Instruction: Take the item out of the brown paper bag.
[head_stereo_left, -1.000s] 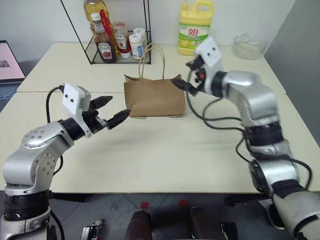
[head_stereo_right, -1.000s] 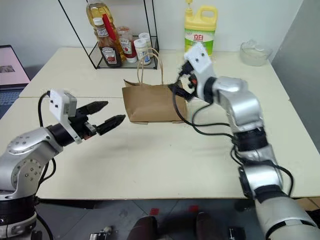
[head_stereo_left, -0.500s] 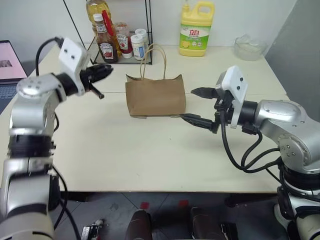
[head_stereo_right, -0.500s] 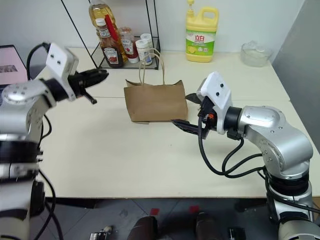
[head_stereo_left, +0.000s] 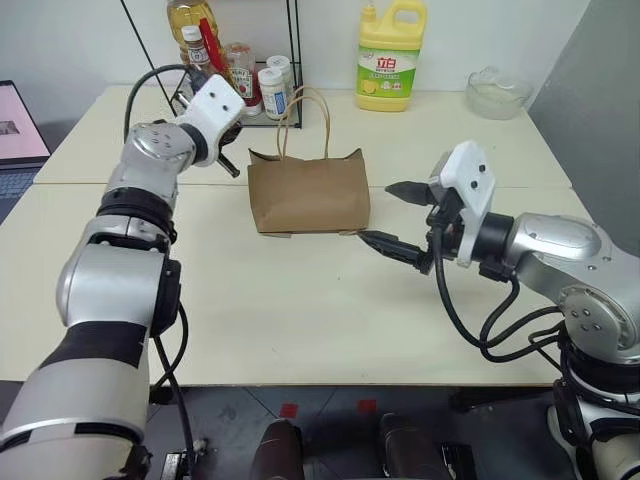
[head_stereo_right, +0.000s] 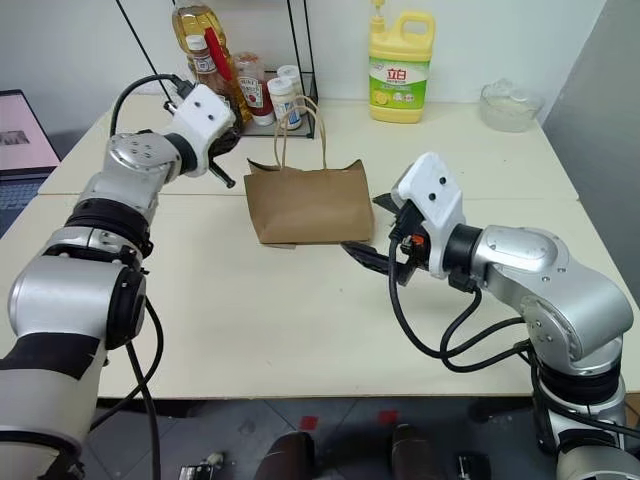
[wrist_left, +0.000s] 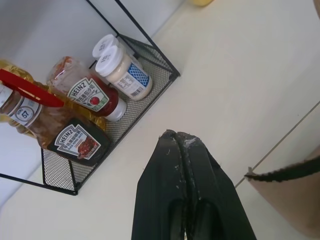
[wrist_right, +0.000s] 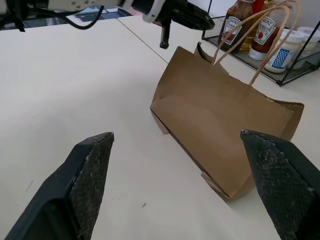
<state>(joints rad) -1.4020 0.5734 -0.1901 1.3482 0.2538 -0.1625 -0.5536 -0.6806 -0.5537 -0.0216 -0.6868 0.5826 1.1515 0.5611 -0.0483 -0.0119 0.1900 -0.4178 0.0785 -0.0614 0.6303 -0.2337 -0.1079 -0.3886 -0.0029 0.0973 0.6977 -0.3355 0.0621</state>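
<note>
The robot's left gripper (wrist_left: 186, 150) is hovering with its two fingers pressed together on nothing, near the bag's upper left corner, while the right gripper (head_stereo_left: 398, 216) is waiting with its fingers spread wide, just beside the bag's right end and holding nothing. Between them the brown paper bag (head_stereo_left: 309, 192) is standing upright on the table (head_stereo_left: 300, 310), its twisted-paper handles (head_stereo_left: 303, 120) arching above a crumpled mouth. The bottle to be taken out is hidden, presumably lying inside the bag.

The bag is likely behaving as thin, light, stiff-creasing paper that will slide or tip if pushed from one side, so steadying a wall or rim with one gripper while the other reaches in looks sensible. A small capped plastic bottle should be fairly light, rigid and smooth, best pinched across its body or at the neck.

The table is pale, smooth and bare around the bag. Behind it, a black wire rack (head_stereo_left: 222, 100) is holding sauce bottles and jars, a yellow detergent jug (head_stereo_left: 391, 56) and a clear glass bowl (head_stereo_left: 498, 92) are standing near the wall, and a laptop (head_stereo_left: 18, 135) is sitting at the far left.
</note>
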